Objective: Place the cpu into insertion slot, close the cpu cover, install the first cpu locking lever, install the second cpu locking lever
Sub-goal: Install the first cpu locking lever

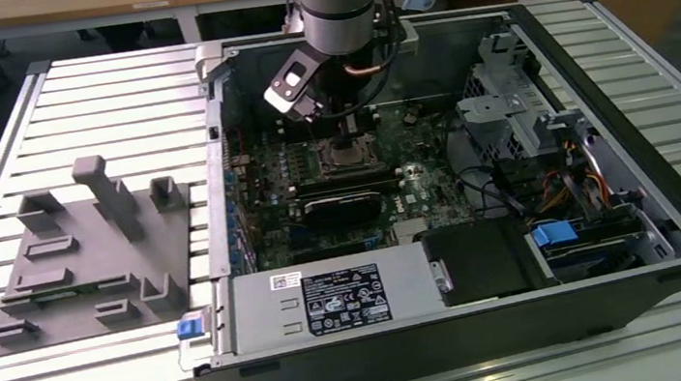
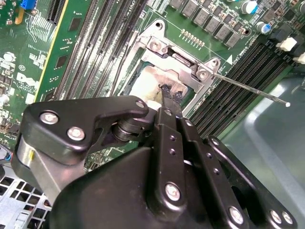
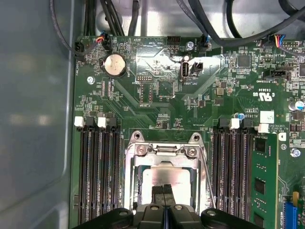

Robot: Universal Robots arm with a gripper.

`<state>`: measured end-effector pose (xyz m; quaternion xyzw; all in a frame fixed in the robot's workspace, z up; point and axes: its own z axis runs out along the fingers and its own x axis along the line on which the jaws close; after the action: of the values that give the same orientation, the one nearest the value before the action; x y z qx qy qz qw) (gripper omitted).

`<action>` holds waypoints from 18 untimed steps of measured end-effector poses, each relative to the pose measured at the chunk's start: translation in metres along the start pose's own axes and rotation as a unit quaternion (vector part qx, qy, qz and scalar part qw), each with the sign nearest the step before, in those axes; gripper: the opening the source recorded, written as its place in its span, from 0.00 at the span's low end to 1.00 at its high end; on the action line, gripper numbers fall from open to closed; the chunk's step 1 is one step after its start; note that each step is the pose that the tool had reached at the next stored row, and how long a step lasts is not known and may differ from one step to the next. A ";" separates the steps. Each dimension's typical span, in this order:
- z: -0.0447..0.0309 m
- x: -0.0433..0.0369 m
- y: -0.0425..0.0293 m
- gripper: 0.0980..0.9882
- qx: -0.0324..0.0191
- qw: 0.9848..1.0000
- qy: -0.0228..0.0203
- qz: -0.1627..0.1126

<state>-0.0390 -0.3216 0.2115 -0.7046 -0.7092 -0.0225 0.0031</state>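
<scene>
The gripper (image 2: 167, 94), fingertips pressed together, meets the cpu (image 2: 142, 88) on its pale face. The cpu cover (image 2: 178, 59) frames it. A thin lever (image 2: 248, 88) juts out beside it.

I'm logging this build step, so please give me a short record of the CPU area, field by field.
cpu: lies flat, silver face up
cover: down, framing the cpu
end effector: fingers together, tips at the cpu face
lever: thin rod, sticking out free from the cover's corner
</scene>
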 end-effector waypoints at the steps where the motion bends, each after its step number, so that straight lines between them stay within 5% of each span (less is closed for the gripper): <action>1: 0.0000 0.0000 0.0001 0.01 0.000 1.000 0.000 0.000; 18: -0.0055 0.0002 0.0003 0.01 0.000 1.000 0.001 0.000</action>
<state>-0.0388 -0.3216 0.2171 -0.7046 -0.7092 -0.0230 0.0037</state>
